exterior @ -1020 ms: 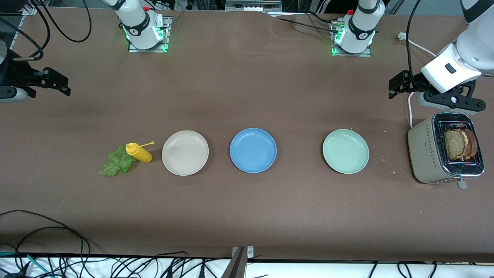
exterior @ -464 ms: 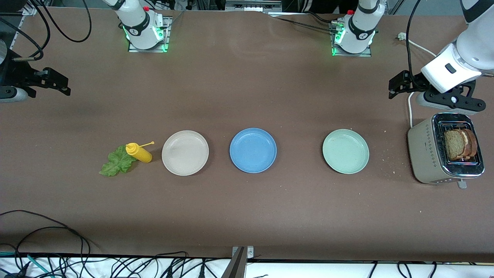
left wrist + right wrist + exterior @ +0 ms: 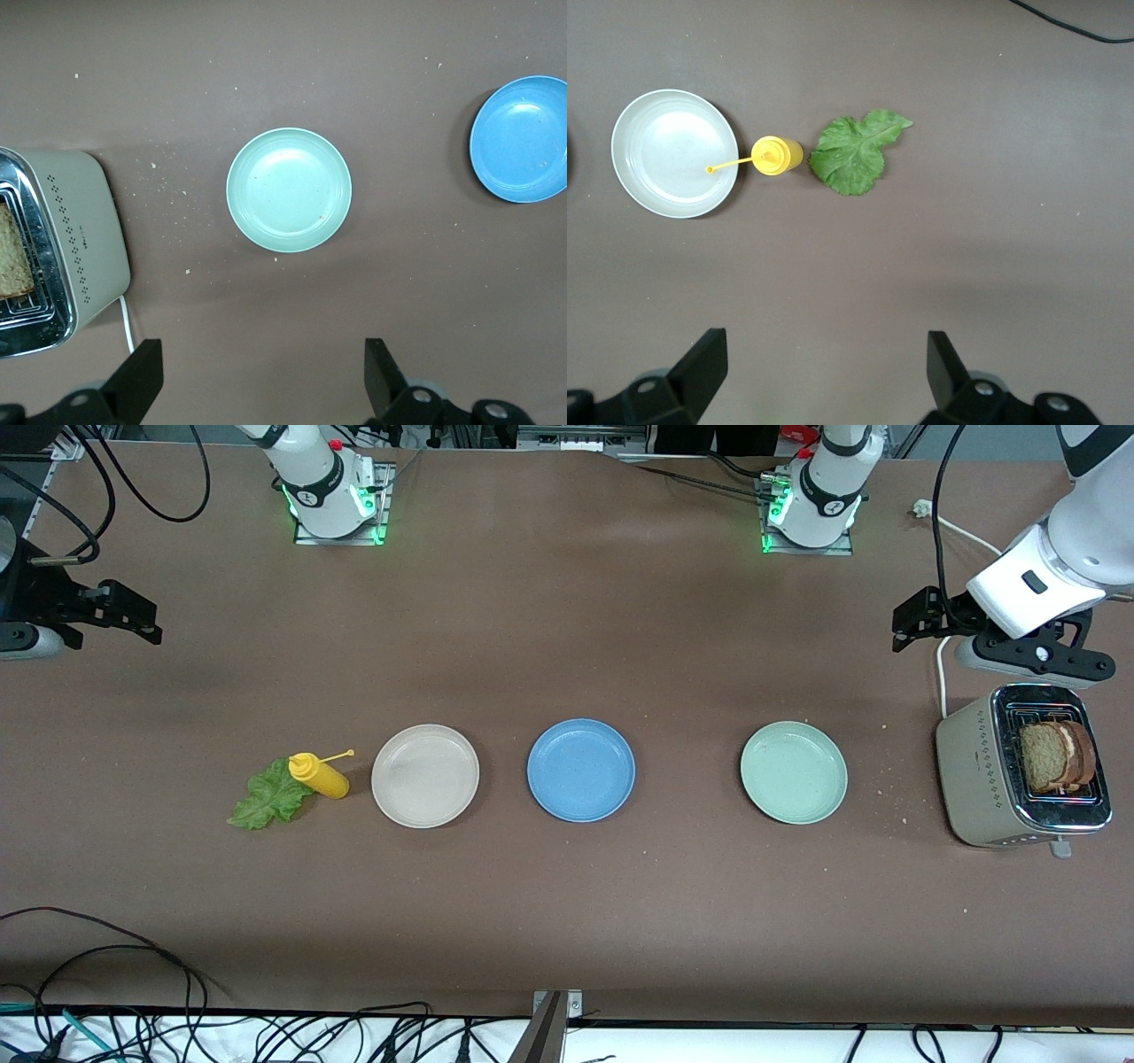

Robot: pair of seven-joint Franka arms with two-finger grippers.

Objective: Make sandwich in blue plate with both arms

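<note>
Looking down from the left wrist view, the left gripper (image 3: 257,381) hangs spread wide and empty over bare brown table (image 3: 567,629), with the round pale green plate (image 3: 289,190) below it, the round medium-blue plate (image 3: 521,139) toward the right arm's end, and the boxy beige toaster (image 3: 75,239) toward the left arm's end. That view catches only one edge of the tan bread slices (image 3: 1056,756); the front view shows both standing upright in the toaster's chrome slots. The right wrist view shows the right gripper (image 3: 824,376), fingers likewise far apart with nothing between them, over bare table. Under it lie the ruffled green lettuce leaf (image 3: 855,153), the yellow squeeze bottle (image 3: 774,156) just beside it, and the round beige plate (image 3: 675,152) next to the bottle. Both arms wait at the table's ends. Crumbs dot the matte surface near the toaster. Black cables (image 3: 133,1027) trail along the table's edge nearest the front camera. The blue plate holds nothing.
</note>
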